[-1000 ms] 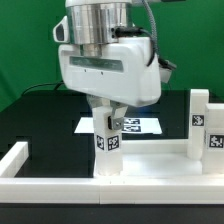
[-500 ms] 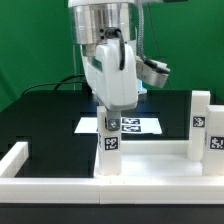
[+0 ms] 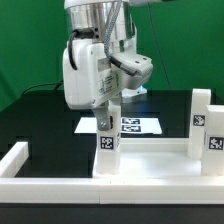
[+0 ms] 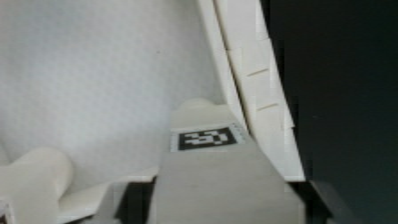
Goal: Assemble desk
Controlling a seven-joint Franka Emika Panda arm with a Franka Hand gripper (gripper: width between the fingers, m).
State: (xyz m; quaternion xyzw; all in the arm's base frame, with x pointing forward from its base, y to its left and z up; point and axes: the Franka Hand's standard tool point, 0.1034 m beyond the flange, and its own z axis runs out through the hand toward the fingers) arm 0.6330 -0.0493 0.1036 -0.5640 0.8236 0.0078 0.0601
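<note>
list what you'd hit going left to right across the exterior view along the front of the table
Short end of the white border rail → tagged leg standing upright under the gripper → two more upright tagged legs side by side, first, then by the exterior view's right edge.

Arm vertical, wrist rotated; gripper (image 3: 108, 120) pointing straight down, jaws clamped on upright leg (image 3: 107, 148).

Leg (image 3: 107, 150) upright on desk top (image 3: 150, 160); marker board (image 3: 140, 125) behind.
</note>
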